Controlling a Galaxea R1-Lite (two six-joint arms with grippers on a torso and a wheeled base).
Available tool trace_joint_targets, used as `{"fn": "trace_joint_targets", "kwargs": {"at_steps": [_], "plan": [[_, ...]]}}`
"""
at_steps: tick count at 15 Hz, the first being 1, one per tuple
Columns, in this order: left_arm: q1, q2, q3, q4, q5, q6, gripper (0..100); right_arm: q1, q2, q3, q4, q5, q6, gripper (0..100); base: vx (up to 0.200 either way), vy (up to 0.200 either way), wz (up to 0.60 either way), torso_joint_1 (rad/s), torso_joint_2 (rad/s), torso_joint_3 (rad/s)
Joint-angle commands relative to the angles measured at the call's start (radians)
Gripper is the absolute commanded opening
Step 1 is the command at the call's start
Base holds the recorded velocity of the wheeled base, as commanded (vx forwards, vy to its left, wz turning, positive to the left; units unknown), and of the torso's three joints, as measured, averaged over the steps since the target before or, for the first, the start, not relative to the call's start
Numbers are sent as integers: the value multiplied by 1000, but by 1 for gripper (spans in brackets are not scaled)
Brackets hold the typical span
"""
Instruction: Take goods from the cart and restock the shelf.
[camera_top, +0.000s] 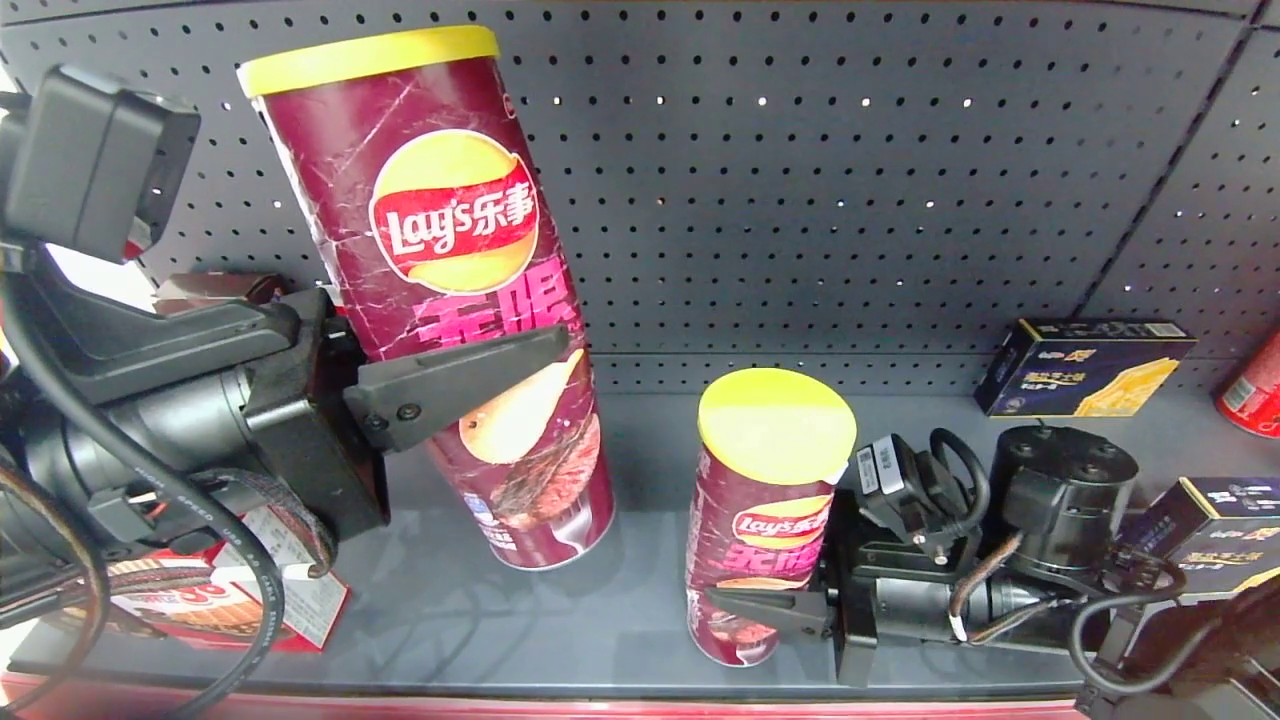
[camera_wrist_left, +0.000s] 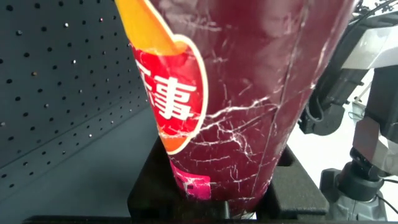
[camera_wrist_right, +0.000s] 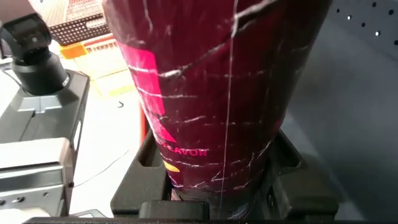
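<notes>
Left gripper (camera_top: 520, 370) is clenched on the left can (camera_top: 440, 250), one finger lying across the can's front below the logo. In the left wrist view the same can (camera_wrist_left: 249, 93) sits between the gripper's (camera_wrist_left: 211, 200) jaws. This can, maroon with a yellow lid, is tilted: its top leans away from the right can (camera_top: 760, 520) and its base sits closest to it. The base is down at the shelf (camera_top: 640, 600), but whether it touches the board cannot be told. Right gripper (camera_top: 740, 592) is closed on the right can, low on its body, with one finger visible across the front. The right wrist view shows that can (camera_wrist_right: 217, 93) seated between the gripper's (camera_wrist_right: 214, 196) jaws. The right can stands upright on the shelf, near the front edge, yellow lid on top. The two cans are near each other but apart. A dark box (camera_top: 1085, 366) lies behind and to the right of the right can, against the pegboard (camera_top: 800, 200). A second dark box (camera_top: 1215, 535) lies further right of the right can, nearer the front and partly hidden by the right arm. A red tin (camera_top: 1255, 390) shows at the edge, farthest right of the right can. A red packet (camera_top: 215, 605) lies well to the left of the right can, at the front edge under the left arm.
</notes>
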Motion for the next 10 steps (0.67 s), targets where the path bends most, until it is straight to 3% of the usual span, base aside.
{"fn": "trace_joint_targets", "kwargs": {"at_steps": [1, 2, 3, 10], "plan": [[0, 0, 1, 0, 0, 0, 0, -1, 57, -28, -8, 3, 0, 0, 0, 0, 0, 0, 0, 0], [0, 0, 1, 0, 0, 0, 0, -1, 64, -35, -8, 3, 0, 0, 0, 0, 0, 0, 0, 0], [0, -2, 3, 0, 0, 0, 0, -1, 71, -41, -8, 3, 0, 100, 0, 0, 0, 0, 0, 0], [0, -2, 9, 0, 0, 0, 0, -12, -123, 40, -5, -28, 3, 100, 0, 0, 0, 0, 0, 0]]}}
